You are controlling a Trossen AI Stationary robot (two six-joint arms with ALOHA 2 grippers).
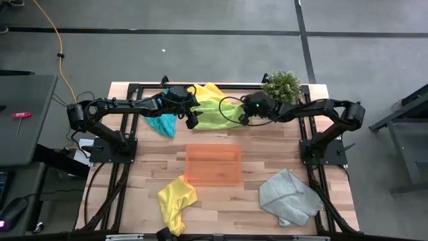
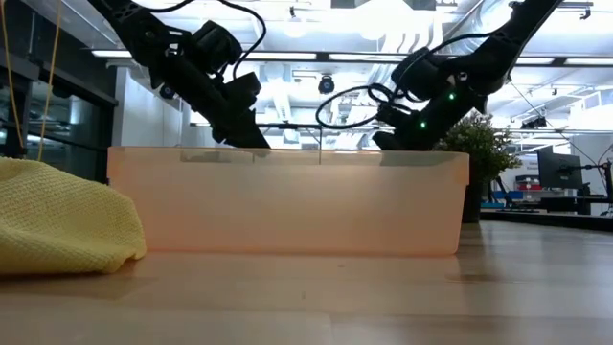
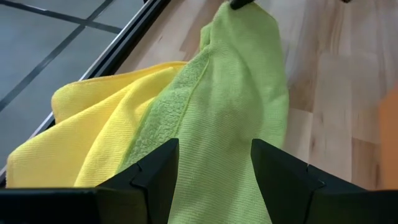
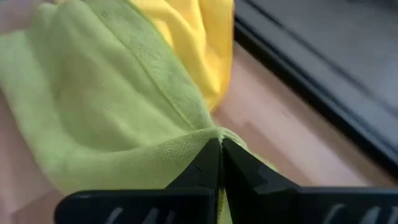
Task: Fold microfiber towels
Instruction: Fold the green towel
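Near the table's far edge, our right gripper pinches the green towel; our left gripper hovers agape over it.

The pale butcher-block wooden worktop carries a flat translucent orange rectangular tray near its middle. At the far edge lie a lime green microfiber towel overlapping a yellow microfiber towel, with a teal-blue microfiber towel just beside them to the left. A small bushy green potted plant stands at the far right corner. Near the front edge lie a second, crumpled yellow towel and a light grey towel, well apart.
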